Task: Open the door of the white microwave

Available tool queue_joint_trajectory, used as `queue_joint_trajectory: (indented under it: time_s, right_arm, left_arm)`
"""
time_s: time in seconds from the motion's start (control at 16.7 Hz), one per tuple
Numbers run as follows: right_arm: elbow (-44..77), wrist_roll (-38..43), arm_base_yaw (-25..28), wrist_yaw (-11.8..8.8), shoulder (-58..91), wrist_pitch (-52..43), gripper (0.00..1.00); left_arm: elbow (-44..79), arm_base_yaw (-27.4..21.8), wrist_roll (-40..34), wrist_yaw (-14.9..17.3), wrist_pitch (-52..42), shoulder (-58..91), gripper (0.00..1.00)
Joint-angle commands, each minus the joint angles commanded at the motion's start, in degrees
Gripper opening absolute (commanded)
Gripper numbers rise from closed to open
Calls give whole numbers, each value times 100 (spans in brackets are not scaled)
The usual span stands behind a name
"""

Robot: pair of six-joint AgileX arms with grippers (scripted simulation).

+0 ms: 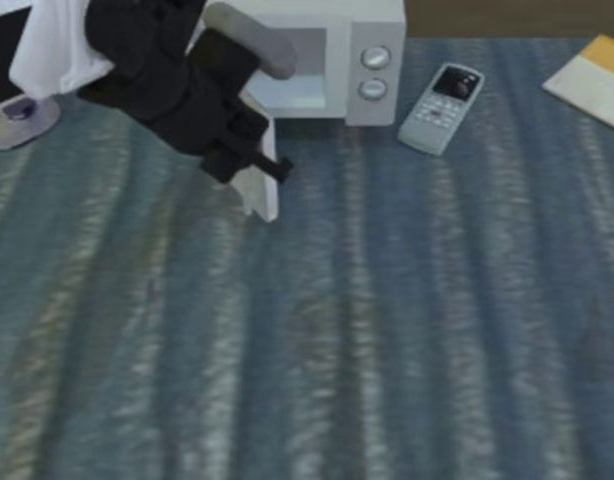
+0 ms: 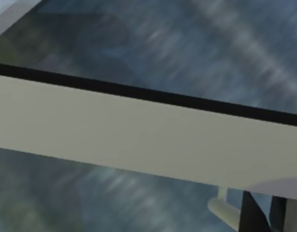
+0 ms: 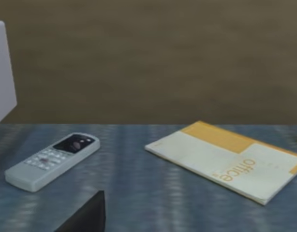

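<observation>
The boxy white microwave (image 1: 332, 60) sits at the desk's (image 1: 387, 320) far edge, its flat white door (image 1: 264, 185) swung wide open toward the front. The left arm's black claw (image 1: 249, 165) is at the door's outer edge; whether it grips cannot be told. Right of the microwave lie a grey remote control (image 1: 440, 108) and a white-and-yellow booklet (image 3: 226, 159) printed "office".

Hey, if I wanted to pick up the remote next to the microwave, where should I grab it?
Probably across its narrow middle, from above. The remote lies flat on the table, long and slim, angled away from the microwave, with bare table along both long edges, so the fingers could close across its width. The booklet lies well clear.
</observation>
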Motion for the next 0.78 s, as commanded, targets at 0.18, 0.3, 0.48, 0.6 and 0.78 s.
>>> queue_joint_trajectory:
  time_s: [0.18, 0.3, 0.48, 0.6, 0.78]
  right_arm:
    - [0, 0, 0, 0, 0, 0, 100]
    - [0, 0, 0, 0, 0, 0, 100]
    - [0, 0, 0, 0, 0, 0, 100]
    - [0, 0, 0, 0, 0, 0, 100]
    - [0, 0, 0, 0, 0, 0, 100]
  left_arm:
    - [0, 0, 0, 0, 0, 0, 0]
    - [0, 0, 0, 0, 0, 0, 0]
    - [-40, 11, 75, 70, -20, 3, 0]
    - [-92, 111, 326, 188, -69, -49, 0]
    - [-183, 302, 797, 422, -148, -166, 0]
